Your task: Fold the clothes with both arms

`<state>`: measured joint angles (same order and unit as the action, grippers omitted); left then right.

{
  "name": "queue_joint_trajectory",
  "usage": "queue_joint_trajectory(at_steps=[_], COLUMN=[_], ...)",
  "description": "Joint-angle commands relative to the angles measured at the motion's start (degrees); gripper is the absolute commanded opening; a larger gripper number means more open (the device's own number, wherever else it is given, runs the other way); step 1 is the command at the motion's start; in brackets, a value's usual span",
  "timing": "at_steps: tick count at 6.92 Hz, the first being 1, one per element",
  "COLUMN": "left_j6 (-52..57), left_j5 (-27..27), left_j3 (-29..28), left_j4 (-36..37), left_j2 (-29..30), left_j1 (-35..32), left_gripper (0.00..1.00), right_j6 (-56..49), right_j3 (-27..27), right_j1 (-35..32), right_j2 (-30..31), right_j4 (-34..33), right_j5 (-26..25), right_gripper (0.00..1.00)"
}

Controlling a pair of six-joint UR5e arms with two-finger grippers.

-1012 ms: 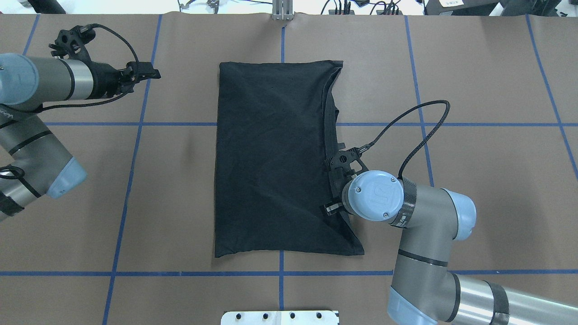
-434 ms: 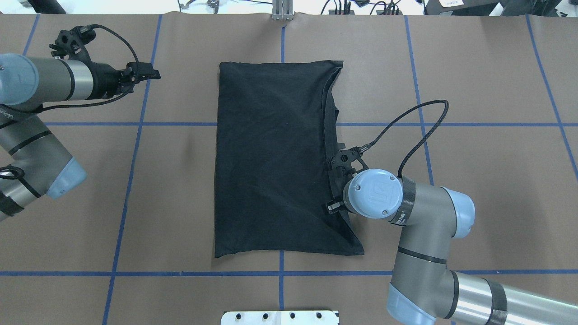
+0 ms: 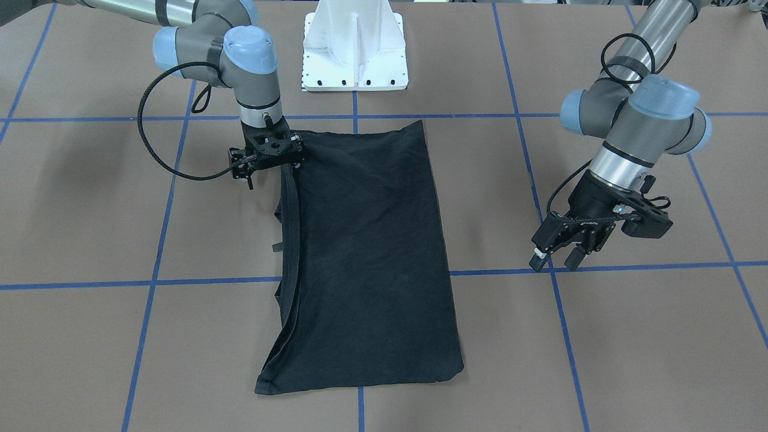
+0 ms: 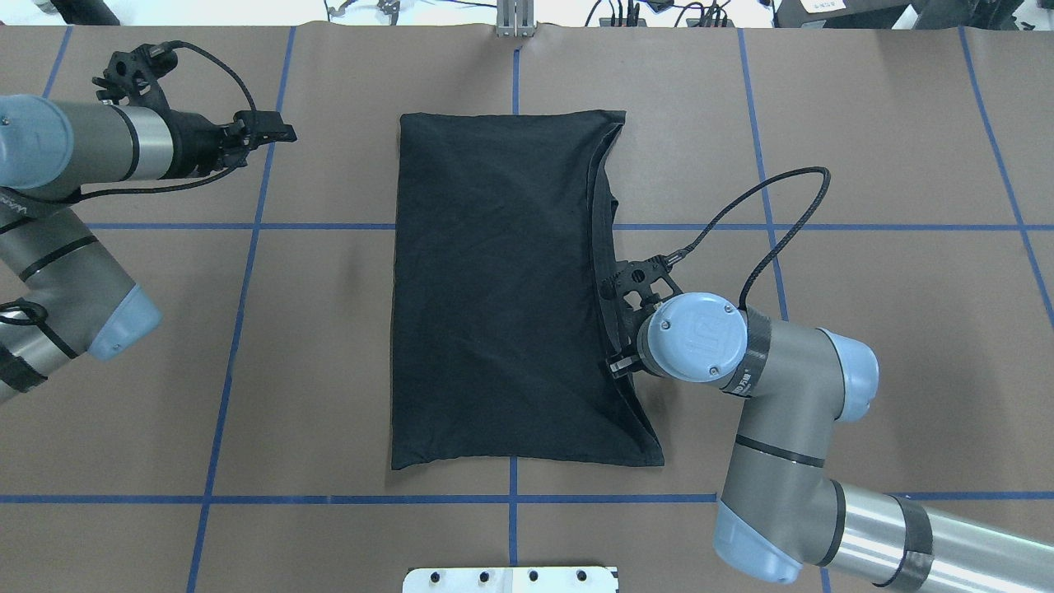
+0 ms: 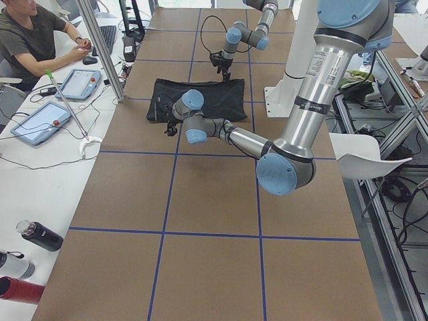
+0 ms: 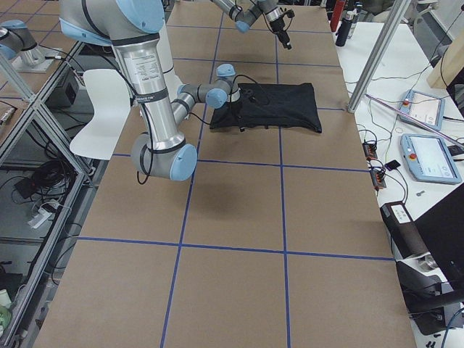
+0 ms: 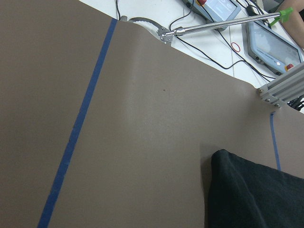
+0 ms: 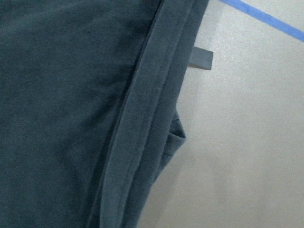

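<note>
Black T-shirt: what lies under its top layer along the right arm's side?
Under the top layer of the black cotton T-shirt, more black fabric layers and a small dark tab stick out. Anything further in is covered.

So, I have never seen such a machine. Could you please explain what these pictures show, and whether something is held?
It is a robot: a left arm and a right arm, grey and jointed, on a white base, at a brown table marked with blue tape. Four cameras look from outside: above, front, and each table end. Two more sit on the wrists and give close-ups. A black T-shirt, folded to a rectangle, lies on the table. The right gripper is down at the shirt's layered edge; whether it pinches the cloth I cannot tell. The left gripper hangs open and empty, away from the shirt.
</note>
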<state>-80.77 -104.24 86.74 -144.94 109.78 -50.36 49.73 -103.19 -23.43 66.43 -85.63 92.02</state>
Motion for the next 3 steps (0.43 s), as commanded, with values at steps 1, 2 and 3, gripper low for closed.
queue_joint_trajectory(at_steps=[1,2,3], left_j6=[0.0,0.0,0.0], left_j5=[0.0,0.0,-0.1], left_j3=[0.0,0.0,0.0], left_j4=[0.1,0.1,0.1], left_j2=[0.2,0.2,0.3], left_j1=[0.0,0.0,0.0], left_gripper=[1.0,1.0,1.0], right_j6=[-1.7,-3.0,-3.6], right_j3=[-0.3,-0.8,-1.3], right_j1=[-1.5,-3.2,-4.2], right_j2=[2.3,3.3,4.7], right_j4=[0.1,0.1,0.3], right_j5=[0.3,1.8,3.0], right_gripper=[0.99,0.99,0.99])
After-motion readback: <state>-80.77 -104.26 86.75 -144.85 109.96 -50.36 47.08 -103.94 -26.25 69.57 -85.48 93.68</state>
